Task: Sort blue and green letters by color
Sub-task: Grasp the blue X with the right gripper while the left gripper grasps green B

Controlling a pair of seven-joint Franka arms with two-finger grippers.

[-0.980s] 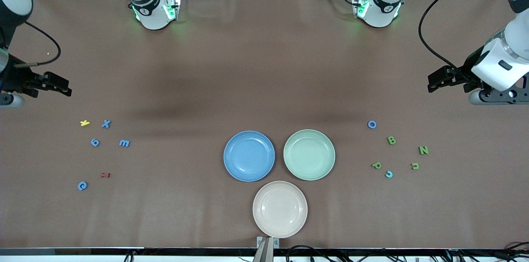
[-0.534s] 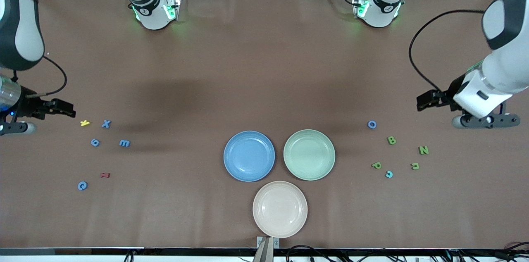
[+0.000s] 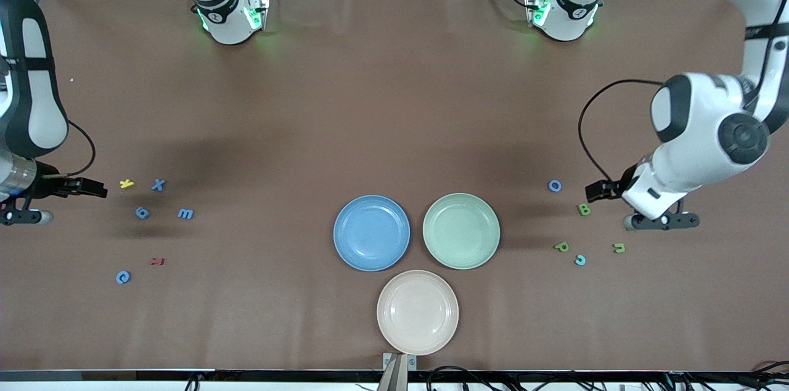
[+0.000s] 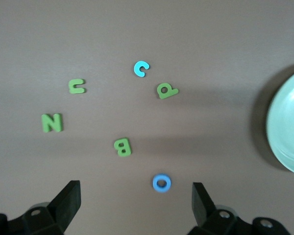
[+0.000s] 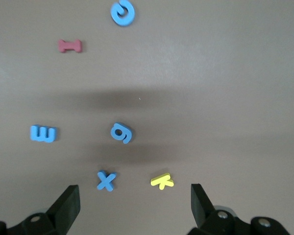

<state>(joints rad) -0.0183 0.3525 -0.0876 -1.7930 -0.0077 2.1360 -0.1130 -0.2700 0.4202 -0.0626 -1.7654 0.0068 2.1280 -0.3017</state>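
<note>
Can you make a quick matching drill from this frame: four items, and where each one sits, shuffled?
Items:
1. yellow letter
2. blue O
3. dark red letter
4. cream plate

Places:
A. left arm's end of the table, by the green letters
B. nearest the front camera, below the blue plate and green plate
C. beside the blue X, right arm's end
D. right arm's end, just farther from the front camera than the blue e

Pairs: 1-C, 2-A, 3-D, 4-B

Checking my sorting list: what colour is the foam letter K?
Yellow foam letter K; right wrist view shows it best.
</note>
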